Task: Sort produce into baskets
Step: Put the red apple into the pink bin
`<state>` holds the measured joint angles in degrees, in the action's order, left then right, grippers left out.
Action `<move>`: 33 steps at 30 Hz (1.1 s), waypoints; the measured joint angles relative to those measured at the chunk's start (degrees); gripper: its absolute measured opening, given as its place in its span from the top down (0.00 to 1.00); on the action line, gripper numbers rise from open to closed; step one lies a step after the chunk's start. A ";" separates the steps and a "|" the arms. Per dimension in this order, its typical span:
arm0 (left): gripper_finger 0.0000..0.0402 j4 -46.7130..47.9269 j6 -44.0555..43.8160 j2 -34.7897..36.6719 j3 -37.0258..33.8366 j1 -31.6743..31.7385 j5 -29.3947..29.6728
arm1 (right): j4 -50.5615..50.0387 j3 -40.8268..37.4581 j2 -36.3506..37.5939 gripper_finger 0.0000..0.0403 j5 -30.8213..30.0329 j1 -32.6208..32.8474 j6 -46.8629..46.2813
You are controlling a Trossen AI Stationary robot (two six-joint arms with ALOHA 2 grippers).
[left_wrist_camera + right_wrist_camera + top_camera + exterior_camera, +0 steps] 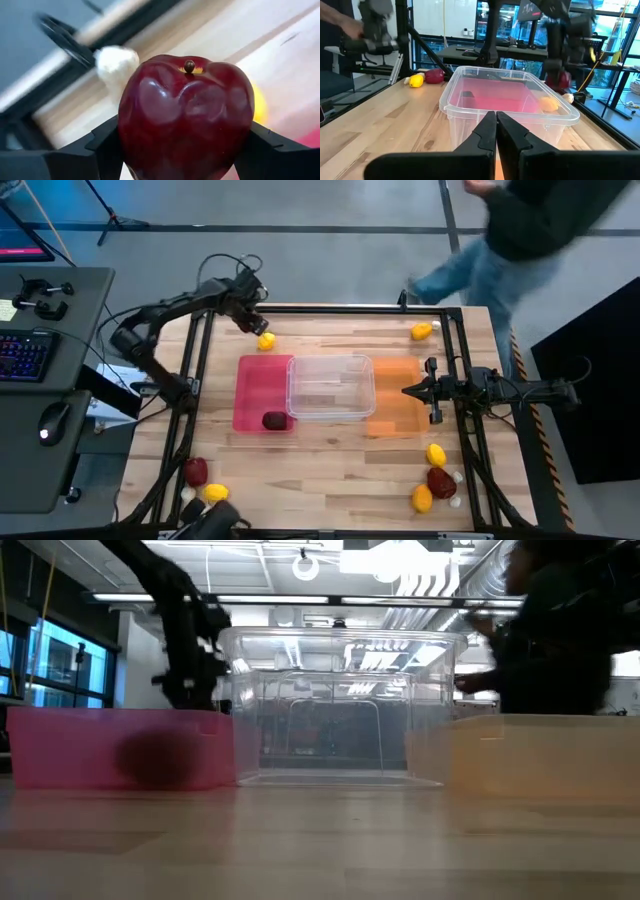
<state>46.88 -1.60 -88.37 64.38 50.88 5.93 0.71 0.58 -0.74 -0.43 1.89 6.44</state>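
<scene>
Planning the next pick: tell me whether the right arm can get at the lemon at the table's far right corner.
Probably yes. The right gripper is shut and empty over the orange basket, and bare table lies between it and that lemon.

I see a glossy dark red fruit (pixel 186 117) with a brown stem dot and yellow rim, whitish bulb (pixel 116 64) behind it, pink tray (pixel 258 392), clear tray (pixel 331 387), orange tray (pixel 397 397), yellow lemon (pixel 266 340), pale wood table (pixel 330 470), black arms.
</scene>
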 joint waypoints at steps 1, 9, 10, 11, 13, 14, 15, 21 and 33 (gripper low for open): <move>0.35 0.19 -0.91 2.85 0.00 -0.45 -0.03 | 0.00 -0.01 -0.01 1.00 -0.01 0.00 0.00; 0.35 0.83 -10.97 28.44 -5.88 -12.52 -10.81 | 0.00 0.00 -0.01 1.00 0.00 0.01 0.02; 0.34 0.27 -14.01 31.58 -7.88 -15.52 -11.43 | 0.01 -0.02 0.01 1.00 -0.02 0.01 0.00; 0.33 -0.33 -17.16 34.77 -10.12 -18.62 -11.42 | 0.00 -0.01 0.00 1.00 -0.02 -0.02 0.01; 0.32 -1.87 -23.79 40.43 -14.72 -24.62 -10.91 | 0.01 0.00 -0.02 1.00 -0.01 -0.02 0.01; 0.31 -3.08 -26.75 42.90 -16.89 -27.11 -10.60 | -0.02 0.00 -0.02 1.00 -0.02 0.00 0.02; 0.31 -4.06 -29.39 45.03 -18.90 -29.27 -10.52 | -0.01 -0.02 -0.02 1.00 0.00 0.00 0.02; 0.28 -5.06 -39.74 53.84 -26.90 -34.72 -6.33 | 0.00 0.00 -0.01 1.00 -0.01 -0.01 0.01; 0.24 -15.83 -40.27 51.61 -33.94 -34.83 -10.60 | -0.02 0.00 -0.02 1.00 -0.02 0.00 0.02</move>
<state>31.05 -41.87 -36.76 30.44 16.05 -4.67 0.69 0.58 -0.75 -0.45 1.89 6.45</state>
